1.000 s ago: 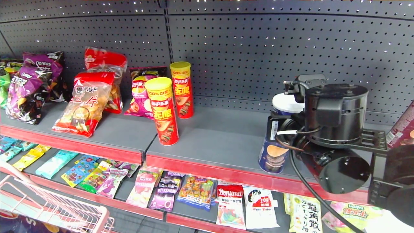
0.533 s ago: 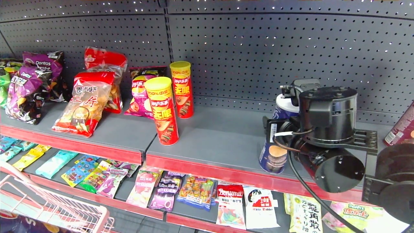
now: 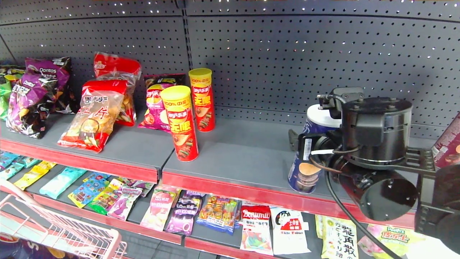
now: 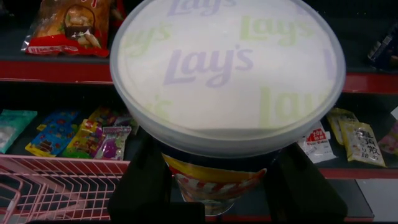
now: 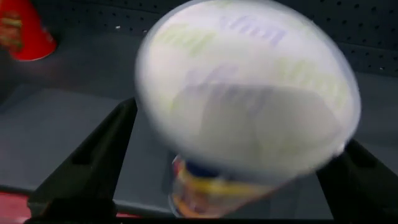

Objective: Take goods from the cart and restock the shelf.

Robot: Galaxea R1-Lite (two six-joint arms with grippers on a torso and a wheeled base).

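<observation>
Blue can [image 3: 303, 172] at open right end effector [image 3: 312, 144], red cans [image 3: 183, 129] leftward, maroon packet [image 3: 447, 144] beside

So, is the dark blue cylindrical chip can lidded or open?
Lidded: a white plastic lid covers the top of the dark blue cylindrical chip can.

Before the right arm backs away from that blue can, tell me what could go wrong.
1. The blue can stands close to the shelf's red front edge. If the fingers drag it as they withdraw, it might topple off onto the packets below.
2. A dark red package sits right beside the arm. Pulling back carelessly could knock it.
</observation>
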